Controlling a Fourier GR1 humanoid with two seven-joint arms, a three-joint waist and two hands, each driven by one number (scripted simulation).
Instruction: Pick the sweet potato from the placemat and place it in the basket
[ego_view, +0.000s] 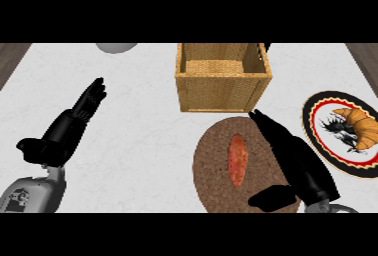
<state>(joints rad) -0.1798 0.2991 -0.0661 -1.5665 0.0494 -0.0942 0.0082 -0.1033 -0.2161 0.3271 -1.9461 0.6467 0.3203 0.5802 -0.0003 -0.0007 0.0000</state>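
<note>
I logged a white worktop filling the view. The wicker basket stood at the far middle, open side up. Just in front of it lay the round brown placemat. A patterned plate with a croissant sat to the right. My right hand lay over the placemat's right edge, fingers straight, holding nothing. My left hand rested at the left, fingers straight. The sweet potato lay mid-placemat, its long axis pointing towards the basket. A grey object showed at the far edge.
</note>
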